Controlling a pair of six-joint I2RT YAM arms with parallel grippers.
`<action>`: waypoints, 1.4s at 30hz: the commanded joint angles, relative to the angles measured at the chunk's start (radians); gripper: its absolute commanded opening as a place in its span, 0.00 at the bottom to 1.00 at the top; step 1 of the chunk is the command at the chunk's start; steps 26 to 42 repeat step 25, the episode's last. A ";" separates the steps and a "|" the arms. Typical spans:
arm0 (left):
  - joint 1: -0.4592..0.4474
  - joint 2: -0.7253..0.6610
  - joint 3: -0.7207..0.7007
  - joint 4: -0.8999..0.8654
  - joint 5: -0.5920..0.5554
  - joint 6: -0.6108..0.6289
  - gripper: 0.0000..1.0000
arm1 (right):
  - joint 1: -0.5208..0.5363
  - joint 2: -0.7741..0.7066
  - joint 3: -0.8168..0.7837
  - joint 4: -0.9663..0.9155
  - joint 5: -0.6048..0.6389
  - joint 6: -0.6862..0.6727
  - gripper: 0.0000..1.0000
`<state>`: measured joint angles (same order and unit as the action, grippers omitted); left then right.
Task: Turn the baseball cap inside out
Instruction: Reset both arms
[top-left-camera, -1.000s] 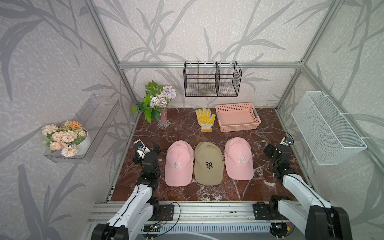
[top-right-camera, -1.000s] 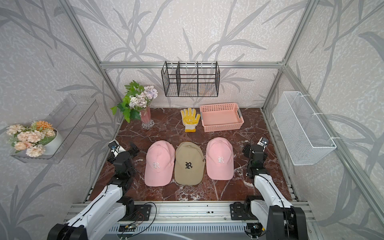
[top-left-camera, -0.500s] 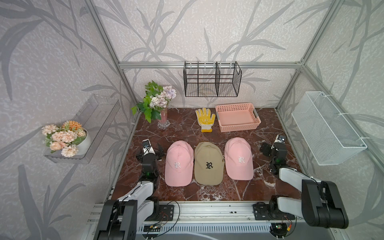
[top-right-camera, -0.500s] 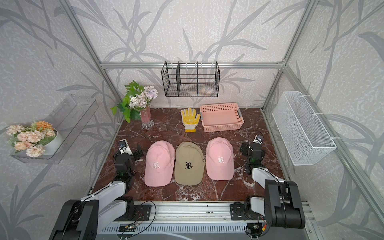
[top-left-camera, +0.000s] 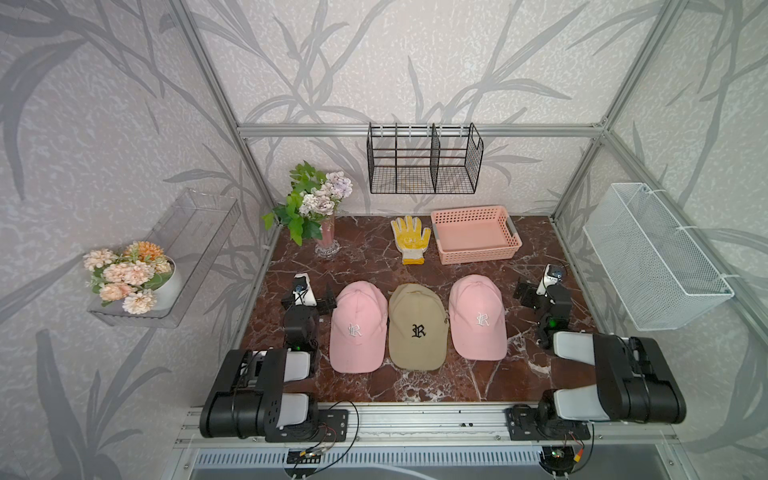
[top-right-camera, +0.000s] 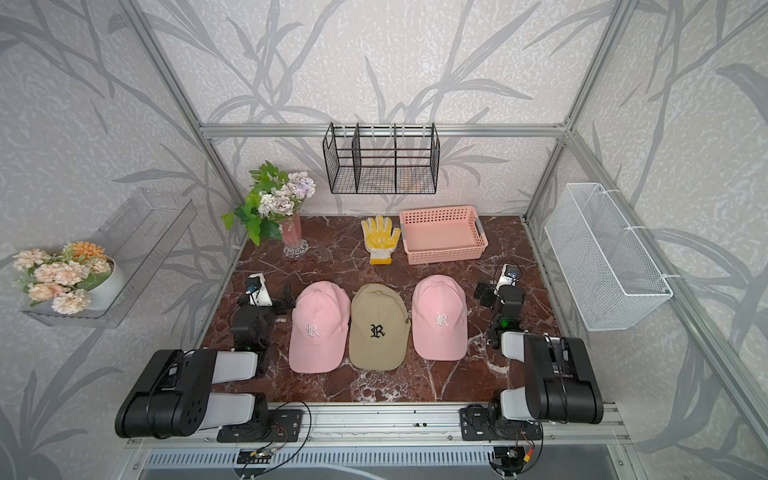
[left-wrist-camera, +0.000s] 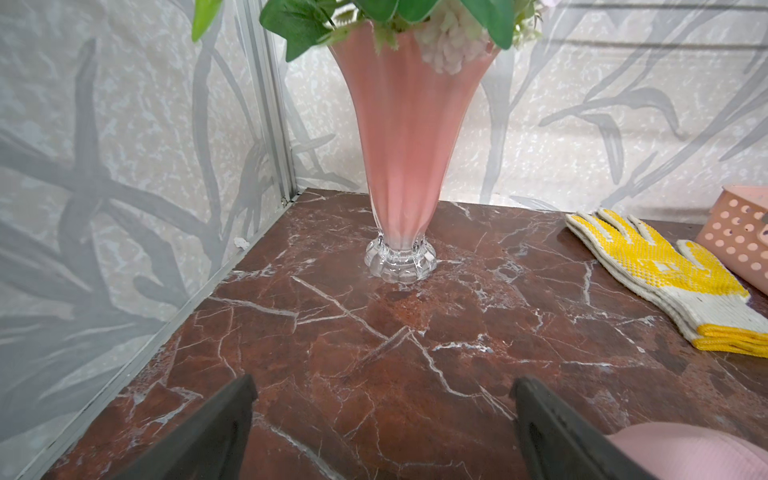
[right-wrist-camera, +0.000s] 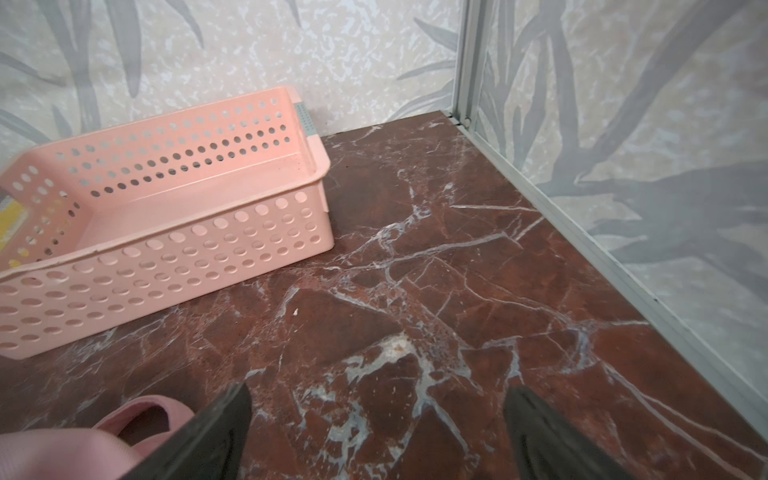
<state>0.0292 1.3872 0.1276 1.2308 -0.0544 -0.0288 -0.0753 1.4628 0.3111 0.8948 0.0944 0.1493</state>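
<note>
Three caps lie in a row on the marble table (top-left-camera: 374, 262), crowns up and brims pointing toward the robot's base: a left pink cap (top-left-camera: 357, 328), a tan cap (top-left-camera: 417, 328) in the middle, and a right pink cap (top-left-camera: 478, 320). Each shows its stitched letter on the front, so all three are right side out. The tan cap's edges meet or nearly meet the pink ones on either side.

The left gripper (left-wrist-camera: 382, 388) sits low over the table just beside the crown of the left pink cap. Its jaws are spread wide with nothing but bare marble between them. It faces a pink vase (left-wrist-camera: 401, 145) of flowers, with a yellow glove (left-wrist-camera: 665, 270) lying flat off to one side. From above, its nearer finger looks very close to the cap, but contact cannot be made out.

The right gripper (right-wrist-camera: 376, 392) is also low and spread wide, holding nothing, a little apart from the right pink cap. It faces the bare back corner beside a pink basket (right-wrist-camera: 166, 266). A black wire rack (top-left-camera: 424, 166) hangs on the back wall.
</note>
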 joint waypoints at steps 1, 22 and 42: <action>0.008 0.059 -0.015 0.184 0.050 -0.003 1.00 | 0.019 0.055 -0.017 0.161 -0.044 -0.045 0.99; -0.005 0.154 0.058 0.144 -0.024 -0.008 1.00 | 0.046 0.119 -0.015 0.217 -0.084 -0.093 0.99; -0.004 0.155 0.057 0.147 -0.024 -0.006 1.00 | 0.046 0.119 -0.011 0.210 -0.129 -0.109 0.99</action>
